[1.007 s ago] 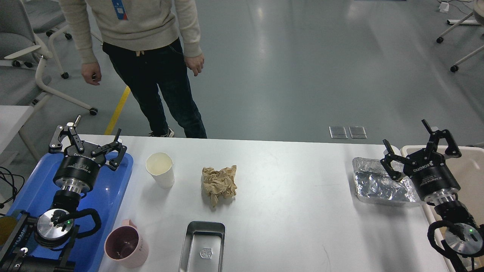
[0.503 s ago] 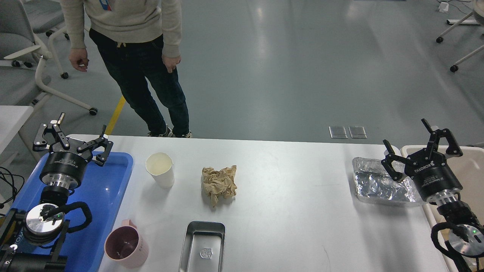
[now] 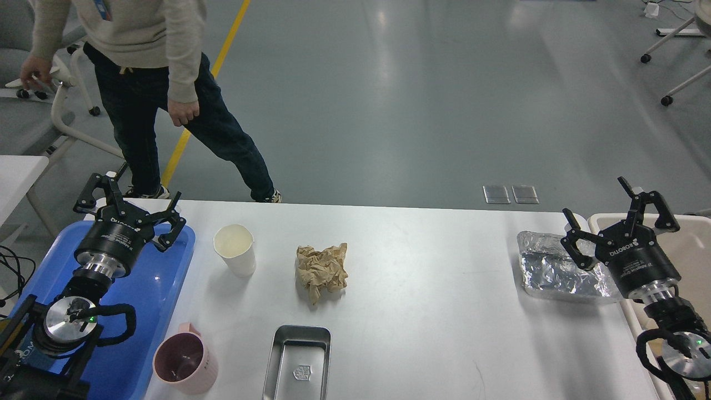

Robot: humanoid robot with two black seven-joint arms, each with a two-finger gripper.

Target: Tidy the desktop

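Note:
The white desktop (image 3: 422, 289) holds a white paper cup (image 3: 235, 249), a crumpled brown paper ball (image 3: 323, 270), a pink mug (image 3: 185, 359), a metal tray (image 3: 298, 362) and a crumpled foil container (image 3: 558, 269). My left gripper (image 3: 129, 201) is open and empty above the far end of the blue tray (image 3: 150, 311), left of the cup. My right gripper (image 3: 617, 214) is open and empty at the right edge, just over the foil container's right end.
A beige bin (image 3: 689, 244) stands beyond the desktop's right edge. A person (image 3: 139, 66) in a beige sweater walks behind the far left of the table. Office chairs (image 3: 39, 83) stand at the back left.
My left gripper moved left, then back right over the blue tray. The person walked away to the left. The right gripper barely moved.

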